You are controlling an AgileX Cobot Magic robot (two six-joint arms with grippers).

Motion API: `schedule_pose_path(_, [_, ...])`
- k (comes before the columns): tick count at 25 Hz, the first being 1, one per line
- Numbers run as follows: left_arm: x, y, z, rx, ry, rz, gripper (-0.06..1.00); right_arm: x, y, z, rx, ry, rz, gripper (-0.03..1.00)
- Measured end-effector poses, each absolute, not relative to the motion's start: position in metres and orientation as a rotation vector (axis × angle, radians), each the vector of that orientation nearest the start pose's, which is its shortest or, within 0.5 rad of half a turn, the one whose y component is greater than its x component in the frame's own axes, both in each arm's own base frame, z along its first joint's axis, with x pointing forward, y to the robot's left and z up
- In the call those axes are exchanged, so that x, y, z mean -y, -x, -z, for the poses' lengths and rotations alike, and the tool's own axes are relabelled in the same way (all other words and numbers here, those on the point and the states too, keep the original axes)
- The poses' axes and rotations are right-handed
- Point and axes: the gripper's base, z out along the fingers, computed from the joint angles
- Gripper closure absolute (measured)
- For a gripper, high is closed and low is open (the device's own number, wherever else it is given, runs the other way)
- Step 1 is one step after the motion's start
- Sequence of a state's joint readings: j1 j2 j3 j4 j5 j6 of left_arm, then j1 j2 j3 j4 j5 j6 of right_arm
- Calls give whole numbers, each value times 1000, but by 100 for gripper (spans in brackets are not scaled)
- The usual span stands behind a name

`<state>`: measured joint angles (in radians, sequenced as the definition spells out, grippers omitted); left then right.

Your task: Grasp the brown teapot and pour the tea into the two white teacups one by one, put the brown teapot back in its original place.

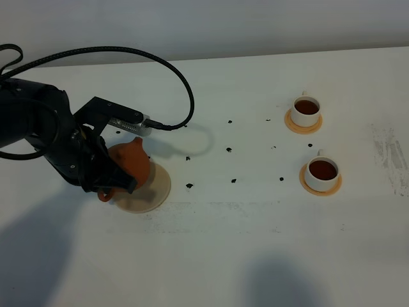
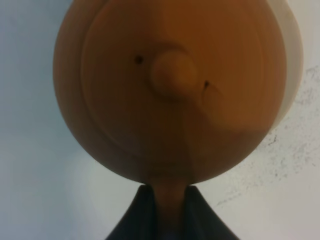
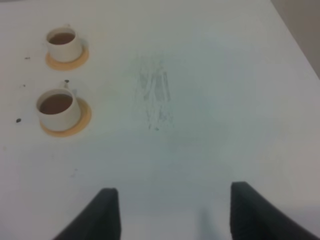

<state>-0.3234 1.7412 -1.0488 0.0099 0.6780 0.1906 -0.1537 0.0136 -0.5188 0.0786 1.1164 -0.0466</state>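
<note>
A: From the high camera, where is the brown teapot [image 1: 131, 161]?

B: On the cream-beige disc [image 1: 155, 190] at the table's [image 1: 255, 256] left side, under the black left arm. The left gripper [image 1: 107, 191] sits at its handle.

A: And the two white teacups?

B: The far teacup [image 1: 306, 109] and the near teacup [image 1: 321, 171] each stand on an orange-tan coaster, both holding dark brown tea.

A: The left wrist camera?

B: The teapot's lid and knob [image 2: 172, 75] fill the frame; the fingers [image 2: 142, 212] are pinched on the handle.

A: The right wrist camera?

B: The right gripper [image 3: 172, 212], jaws spread and holding nothing, hovers over bare table. Both filled cups lie well apart from it.
</note>
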Motion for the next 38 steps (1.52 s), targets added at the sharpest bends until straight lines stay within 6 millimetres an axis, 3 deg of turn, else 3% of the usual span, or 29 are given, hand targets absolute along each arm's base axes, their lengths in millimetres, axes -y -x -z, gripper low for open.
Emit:
schedule_pose_path(19, [109,-314,-162,-2807,-790,10,85,-7,6,-278,-2090,-105,26,49])
schedule_pose_path(29, [110,-313,-162,-2804,-801,9,85,-7,6,-278,-2090,-105,26,49])
schedule_pose_path(32, [110,-313,-161,-2806,-802,10,81,-7,6,-278,-2090,-105,26,49])
schedule_pose_path(38, [112,-312,-161,-2812,-799,22,60,-7,6,-278,-2090,-105,26,49])
